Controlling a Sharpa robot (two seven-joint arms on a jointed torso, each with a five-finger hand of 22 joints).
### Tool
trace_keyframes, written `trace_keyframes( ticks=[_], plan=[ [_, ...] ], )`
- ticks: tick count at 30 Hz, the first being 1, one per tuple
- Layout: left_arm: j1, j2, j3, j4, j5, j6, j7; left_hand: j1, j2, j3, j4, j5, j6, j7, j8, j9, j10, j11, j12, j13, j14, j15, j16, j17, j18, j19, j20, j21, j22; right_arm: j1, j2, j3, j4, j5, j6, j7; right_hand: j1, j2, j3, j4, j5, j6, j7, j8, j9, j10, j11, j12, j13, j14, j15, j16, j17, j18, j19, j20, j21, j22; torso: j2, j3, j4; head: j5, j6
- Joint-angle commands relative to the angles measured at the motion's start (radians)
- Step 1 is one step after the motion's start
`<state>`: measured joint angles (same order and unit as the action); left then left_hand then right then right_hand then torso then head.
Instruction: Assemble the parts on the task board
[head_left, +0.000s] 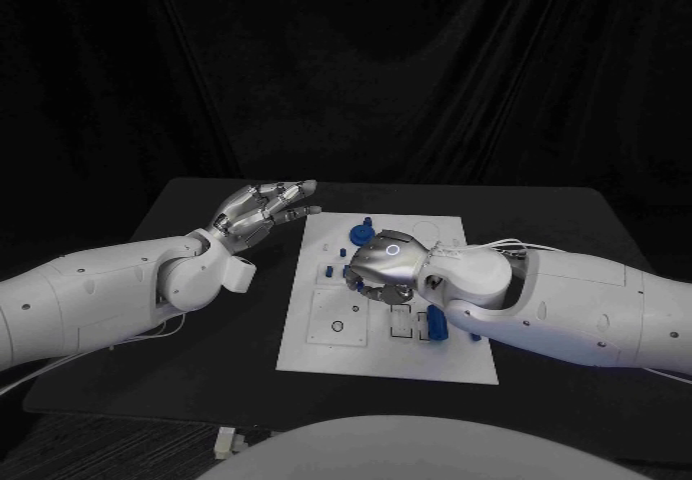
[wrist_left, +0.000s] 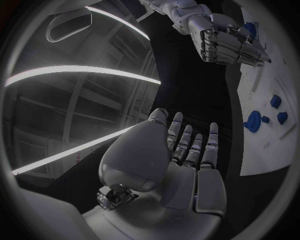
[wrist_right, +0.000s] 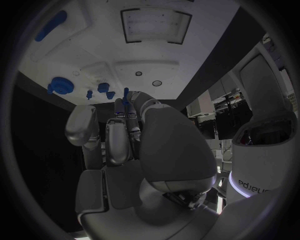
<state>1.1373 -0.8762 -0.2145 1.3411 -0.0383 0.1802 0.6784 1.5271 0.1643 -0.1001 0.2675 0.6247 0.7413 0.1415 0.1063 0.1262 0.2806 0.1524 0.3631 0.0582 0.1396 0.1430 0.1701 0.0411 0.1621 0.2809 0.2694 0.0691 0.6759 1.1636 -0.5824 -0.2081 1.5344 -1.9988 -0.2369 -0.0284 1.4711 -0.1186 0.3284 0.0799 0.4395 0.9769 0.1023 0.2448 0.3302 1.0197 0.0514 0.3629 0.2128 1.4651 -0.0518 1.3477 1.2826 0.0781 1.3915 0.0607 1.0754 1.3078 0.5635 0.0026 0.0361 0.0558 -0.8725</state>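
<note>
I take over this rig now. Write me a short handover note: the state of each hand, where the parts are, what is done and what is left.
Left hand: open, fingers spread, holds nothing, raised beside the left edge of the task board.
Right hand: over the middle of the board, fingers curled down; it seems to pinch a small blue part at the fingertips.
Parts: a round blue part and smaller blue pieces sit near the board's far end; two more blue pieces lie near the right edge.
Done: cannot tell which parts are already seated.
Left: place the held part, then the rest.
</note>
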Motion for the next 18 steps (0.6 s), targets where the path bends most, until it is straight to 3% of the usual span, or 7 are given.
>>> trace_keyframes(
  ticks=[1,10,18],
  plan=[
    [-0.001,0.000,0.001,0.004,0.008,-0.006,0.113,0.003,-0.007,0.003,0.002,0.006,0.001,0.007,0.005,-0.001,-0.005,0.002,-0.002,-0.001,0.000,0.005,0.006,0.001,0.006,0.000,-0.007,-0.004,-0.001,-0.007,0.007,0.001,-0.011,-0.035,-0.008,0.012,0.005,-0.006,0.001,-0.005,0.004,0.000,0.007,-0.007,0.001,0.009,0.001,-0.001,0.000,0.016,0.004,0.003,-0.001,0.017,0.005,-0.001,0.005,0.137,0.000,0.0001,-0.0008,0.002,0.000],
    [-0.002,0.002,0.001,0.001,0.008,0.004,0.106,0.004,-0.005,0.006,0.003,0.006,0.001,0.007,0.005,-0.001,-0.006,0.004,-0.002,-0.001,0.007,0.009,0.015,0.004,0.008,0.000,-0.001,-0.003,-0.004,-0.016,0.024,0.001,-0.039,-0.036,-0.014,0.022,0.003,-0.007,0.000,-0.005,0.001,-0.003,0.008,-0.011,0.001,0.010,0.002,-0.003,-0.001,0.014,0.006,-0.002,-0.008,0.017,0.004,0.000,0.002,0.136,0.002,0.0004,-0.0024,0.011,0.000],
    [-0.003,0.003,0.001,-0.003,0.008,0.013,0.102,0.007,-0.004,0.012,0.003,0.006,0.001,0.008,0.006,-0.001,-0.008,0.006,-0.001,-0.001,0.018,0.015,0.028,0.006,0.010,0.005,0.011,0.000,-0.007,-0.023,0.030,0.001,-0.046,-0.028,-0.025,0.026,0.000,-0.008,0.000,-0.006,-0.007,-0.011,0.009,-0.019,0.000,0.013,0.003,-0.006,-0.002,0.012,0.007,-0.005,-0.011,0.017,0.002,0.001,-0.002,0.136,0.001,-0.0004,-0.0012,0.011,0.000]
  ],
)
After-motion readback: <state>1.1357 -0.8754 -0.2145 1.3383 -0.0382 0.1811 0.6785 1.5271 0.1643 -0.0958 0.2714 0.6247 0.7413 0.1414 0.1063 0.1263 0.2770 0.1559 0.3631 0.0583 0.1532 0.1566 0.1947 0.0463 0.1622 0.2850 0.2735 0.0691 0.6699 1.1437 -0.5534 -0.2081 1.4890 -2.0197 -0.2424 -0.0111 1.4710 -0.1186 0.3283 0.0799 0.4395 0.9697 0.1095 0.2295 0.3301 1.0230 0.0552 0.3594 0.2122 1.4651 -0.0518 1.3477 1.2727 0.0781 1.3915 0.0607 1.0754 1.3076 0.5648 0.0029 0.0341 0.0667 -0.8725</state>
